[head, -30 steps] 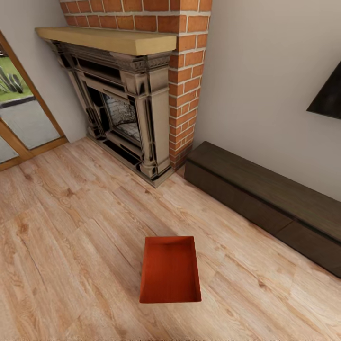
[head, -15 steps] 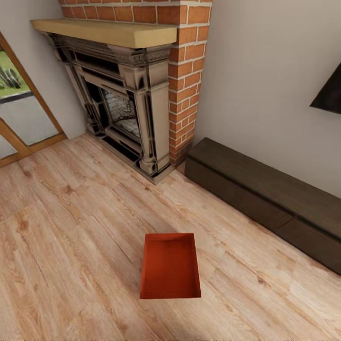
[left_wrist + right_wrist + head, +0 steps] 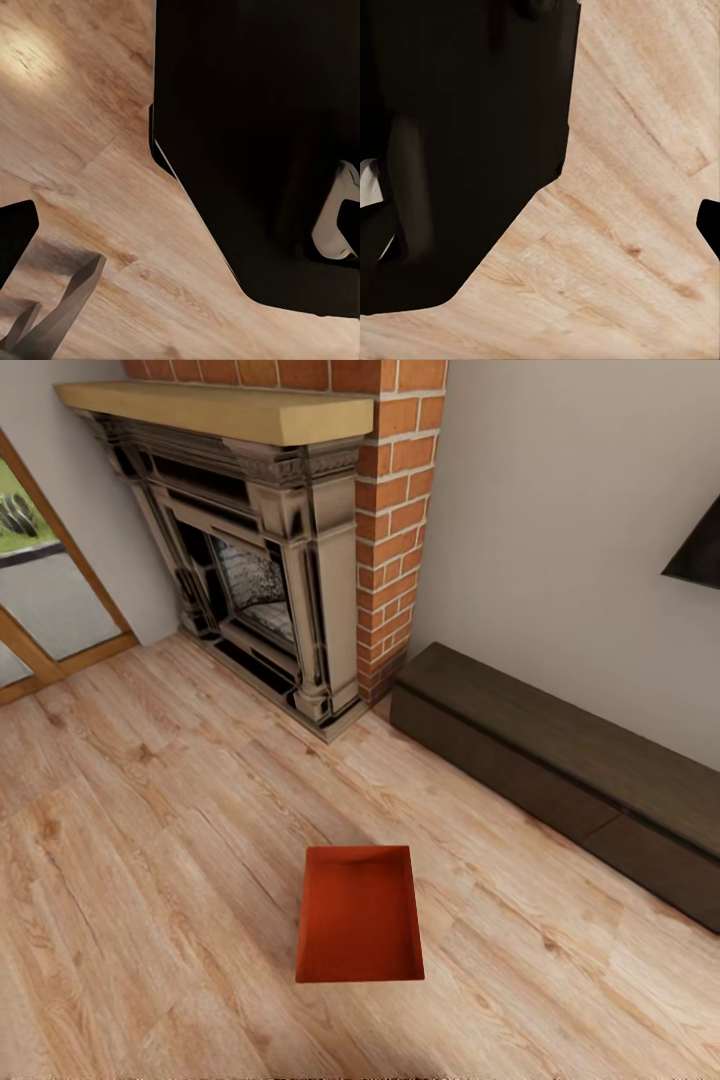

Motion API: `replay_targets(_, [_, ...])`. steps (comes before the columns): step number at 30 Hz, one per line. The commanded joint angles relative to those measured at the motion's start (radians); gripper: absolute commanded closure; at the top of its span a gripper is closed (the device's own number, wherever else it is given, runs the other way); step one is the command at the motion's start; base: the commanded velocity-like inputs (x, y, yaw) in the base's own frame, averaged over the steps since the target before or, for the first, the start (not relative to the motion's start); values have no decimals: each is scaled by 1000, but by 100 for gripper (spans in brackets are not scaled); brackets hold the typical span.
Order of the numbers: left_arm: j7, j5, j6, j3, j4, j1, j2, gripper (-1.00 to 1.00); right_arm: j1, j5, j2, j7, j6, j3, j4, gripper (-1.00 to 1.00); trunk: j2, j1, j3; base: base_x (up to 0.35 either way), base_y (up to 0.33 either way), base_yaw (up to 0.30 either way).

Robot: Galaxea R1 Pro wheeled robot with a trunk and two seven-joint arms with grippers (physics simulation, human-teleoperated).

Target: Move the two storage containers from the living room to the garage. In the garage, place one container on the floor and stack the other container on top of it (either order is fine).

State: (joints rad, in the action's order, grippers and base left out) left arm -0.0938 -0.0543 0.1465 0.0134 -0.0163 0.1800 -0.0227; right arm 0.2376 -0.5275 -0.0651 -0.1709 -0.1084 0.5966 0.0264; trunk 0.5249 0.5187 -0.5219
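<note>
One orange-red storage container lies open side up on the light wood-plank flooring of the living room, low in the middle of the head view and some way in front of the fireplace. It is empty, and nothing touches it. In the left wrist view my left gripper hangs over bare planks, with floor showing between its two black fingertips. In the right wrist view a single dark fingertip of my right gripper pokes in at the edge, over bare planks.
A red-brick fireplace with a wooden mantel stands at the back left. A long dark low cabinet runs along the right wall under a black screen's corner. A glass door is at far left. My black base shows in both wrist views.
The whole head view has shifted a little: fireplace, cabinet and container all sit slightly higher in the picture. The container itself has not moved on the planks.
</note>
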Motion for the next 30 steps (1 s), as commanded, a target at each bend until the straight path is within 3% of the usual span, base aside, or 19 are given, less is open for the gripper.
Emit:
replay_targets(1, [-1,-6,4,1,1,0,0,-100,1,-9,-1,-1,-5,9,3,-100,1,0,-3,0,0,0])
replay_targets(30, [-1,-6,4,0,1,0,0,-100,1,-9,-1,-1,-5,9,2,-100,1,0,-49,0,0,0])
